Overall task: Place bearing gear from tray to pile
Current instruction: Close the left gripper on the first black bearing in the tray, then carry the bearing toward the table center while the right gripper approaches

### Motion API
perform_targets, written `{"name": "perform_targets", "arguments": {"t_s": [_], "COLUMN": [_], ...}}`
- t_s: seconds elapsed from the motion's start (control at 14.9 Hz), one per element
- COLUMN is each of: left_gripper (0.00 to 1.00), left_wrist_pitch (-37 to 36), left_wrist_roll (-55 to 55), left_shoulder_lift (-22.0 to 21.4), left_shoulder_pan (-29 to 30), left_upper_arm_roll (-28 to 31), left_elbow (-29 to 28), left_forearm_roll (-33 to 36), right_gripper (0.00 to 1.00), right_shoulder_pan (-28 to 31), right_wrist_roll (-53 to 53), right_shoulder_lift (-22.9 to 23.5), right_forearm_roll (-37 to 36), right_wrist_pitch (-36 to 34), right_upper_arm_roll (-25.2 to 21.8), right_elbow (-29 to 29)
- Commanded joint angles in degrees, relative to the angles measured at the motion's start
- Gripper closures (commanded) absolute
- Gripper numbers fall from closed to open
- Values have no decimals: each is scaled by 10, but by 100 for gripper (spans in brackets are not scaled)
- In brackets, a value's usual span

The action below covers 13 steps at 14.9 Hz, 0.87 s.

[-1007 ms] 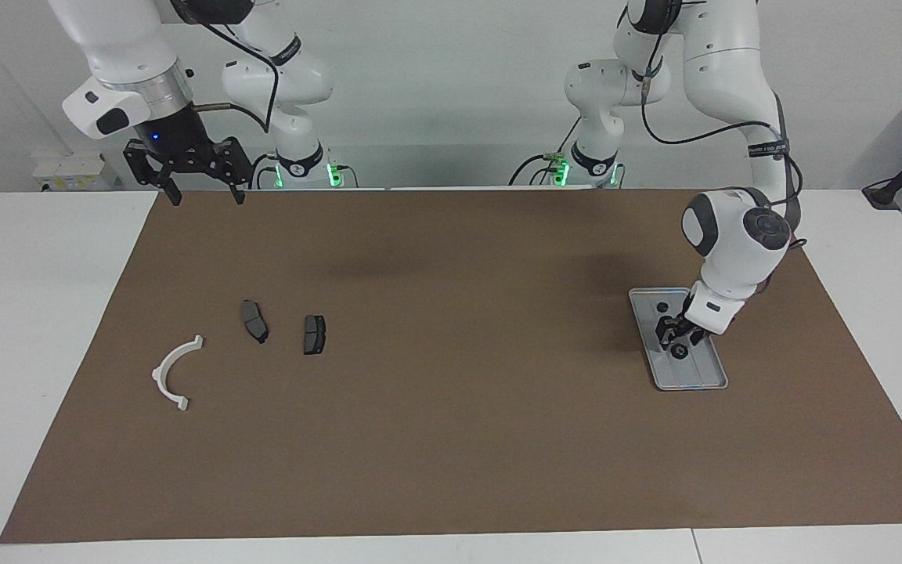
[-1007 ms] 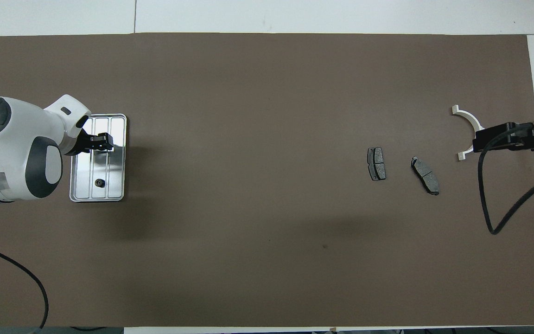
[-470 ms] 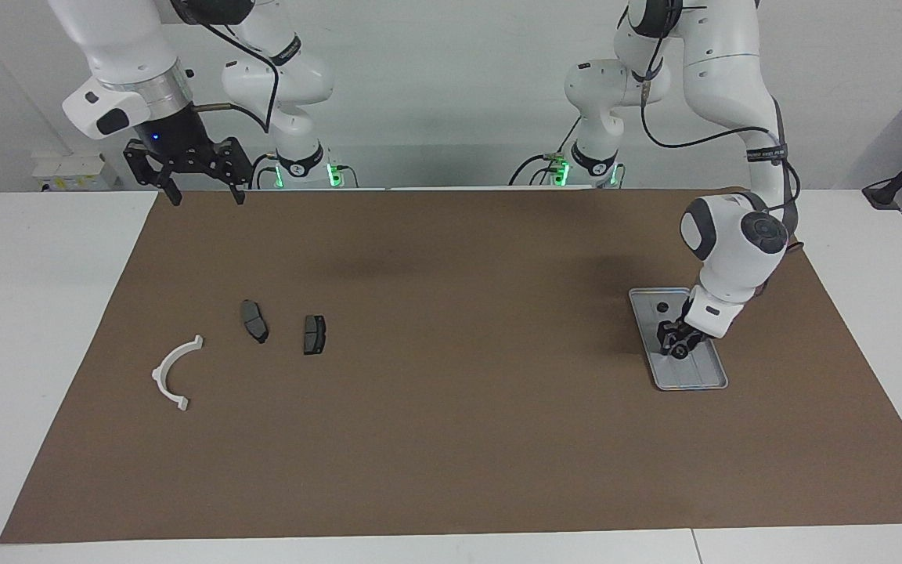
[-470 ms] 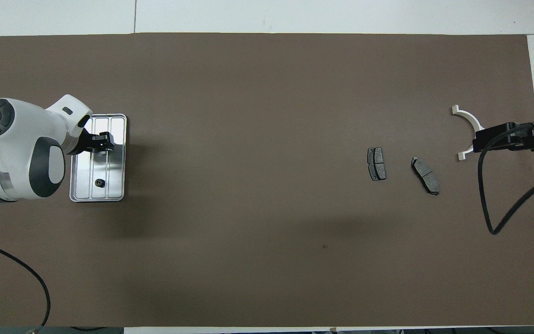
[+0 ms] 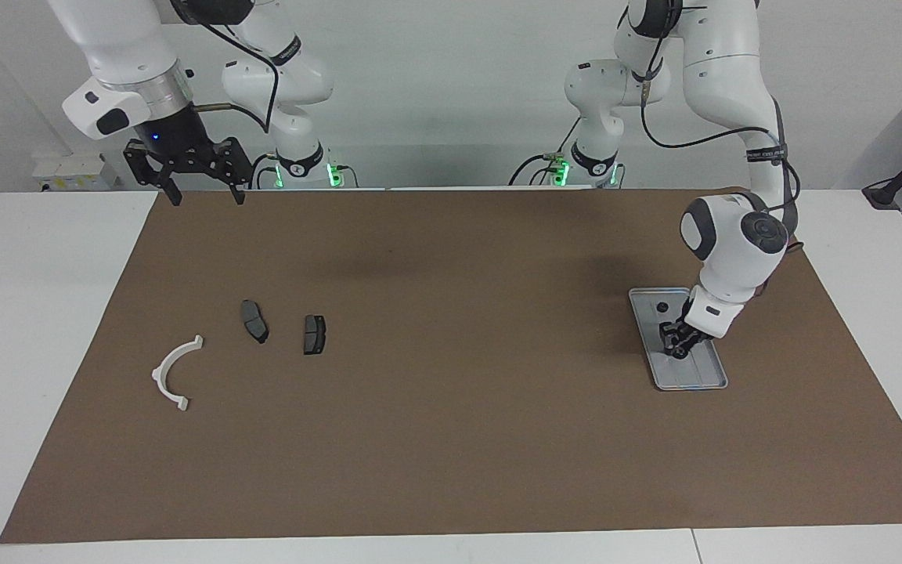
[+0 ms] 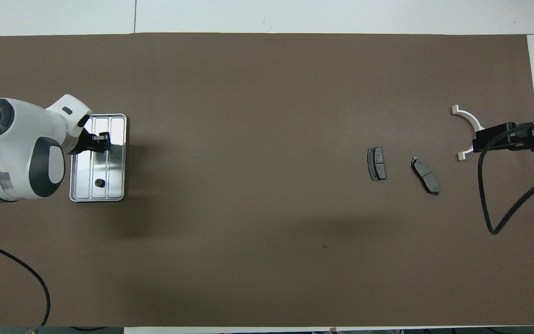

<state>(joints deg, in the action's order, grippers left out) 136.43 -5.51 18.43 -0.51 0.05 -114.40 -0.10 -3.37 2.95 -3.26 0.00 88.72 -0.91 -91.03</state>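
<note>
The silver ribbed tray (image 5: pixel 694 376) lies on the brown mat at the left arm's end; it also shows in the overhead view (image 6: pixel 116 157). My left gripper (image 5: pixel 678 345) is down in the tray, shut on a small dark round bearing gear; from above the gripper (image 6: pixel 101 141) hides the gear. A second small dark part (image 5: pixel 662 306) lies in the tray's end nearer the robots, also seen from above (image 6: pixel 99 183). The pile is at the right arm's end: a white half-ring bracket (image 5: pixel 175 372) and two dark pads (image 5: pixel 254 321), (image 5: pixel 314 334). My right gripper (image 5: pixel 202 192) waits open, raised.
The brown mat (image 5: pixel 451 439) covers most of the white table. From above, the right gripper (image 6: pixel 503 137) and its black cable (image 6: pixel 499 218) partly cover the bracket (image 6: pixel 467 121). The pads (image 6: pixel 376 163), (image 6: pixel 425 175) lie beside it, toward the middle.
My left gripper's fingers have drawn together on the gear in the tray, and the wrist has shifted slightly. The right arm and the pile have not moved.
</note>
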Motion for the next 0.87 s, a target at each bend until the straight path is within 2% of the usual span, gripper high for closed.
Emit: {"name": "perform_targets", "arguments": {"t_s": [0.0, 0.13, 0.27, 0.54, 0.74, 0.81], "left_gripper": [90, 90, 90, 90, 90, 90], "left_wrist_pitch": [-109, -182, -201, -169, -113, -104], "left_wrist_roll": [-59, -159, -263, -396, -458, -470], "left_shoulder_lift": [22, 24, 34, 42, 78, 85], "left_shoulder_pan": [-9, -33, -69, -162, -226, -242], "left_upper_arm_roll": [-8, -28, -58, -66, -67, -66], "left_elbow": [98, 162, 189, 190, 188, 188], "left_forearm_roll": [2, 3, 14, 21, 20, 19], "right_gripper": [0, 0, 0, 0, 0, 0], "right_shoulder_pan": [3, 3, 3, 3, -2, -5], "right_wrist_roll": [1, 1, 3, 3, 7, 7], "right_shoulder_lift": [-9, -9, -9, -9, -6, -6], "right_forearm_roll": [1, 1, 2, 2, 1, 1], "right_wrist_pitch": [0, 0, 0, 0, 17, 47], "right_upper_arm_roll": [0, -1, 0, 0, 0, 0], "right_elbow": [-9, -9, -9, -11, -29, -51]}}
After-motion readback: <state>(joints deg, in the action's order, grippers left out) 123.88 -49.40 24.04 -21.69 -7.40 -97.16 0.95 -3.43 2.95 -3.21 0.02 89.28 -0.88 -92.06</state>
